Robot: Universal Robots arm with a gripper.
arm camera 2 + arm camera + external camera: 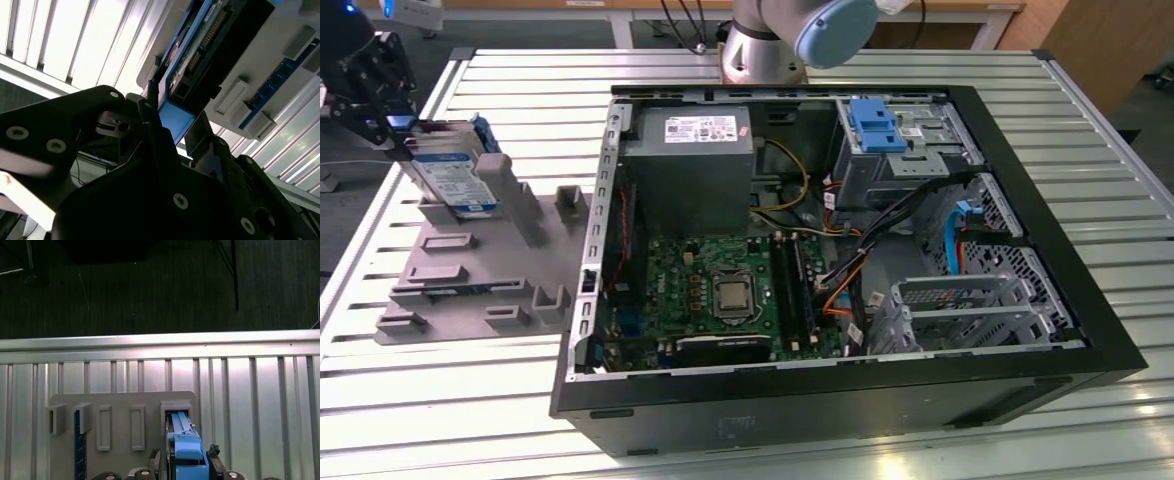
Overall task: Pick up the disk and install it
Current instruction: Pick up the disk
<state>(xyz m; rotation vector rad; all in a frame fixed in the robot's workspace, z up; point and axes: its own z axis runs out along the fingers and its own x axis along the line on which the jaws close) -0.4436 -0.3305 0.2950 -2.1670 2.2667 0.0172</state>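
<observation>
The disk (454, 175) is a flat silver hard drive with a white-and-blue label and blue plastic rails along its edges. It stands on edge, leaning slightly, in a slot of a grey moulded holder (480, 285) at the exterior view's left. In the second wrist view its green circuit side (200, 40) faces the camera.

The tool (400, 128) is at the disk's upper end. In both wrist views its dark fingers (214, 452) sit on either side of the blue rail end but are not yet closed on it, so the tool is not yet clamped on the disk (182, 427), whose lower end is in the slot.

The holder rests on a slatted metal surface (520, 70) just beside an open black computer case (854, 405). Inside the case are a grey power supply (687, 170), a green motherboard (707, 290), an upright blue latch (874, 125) and bundled cables (907, 215). The case's side wall (603, 200) stands between the holder and the interior.
</observation>
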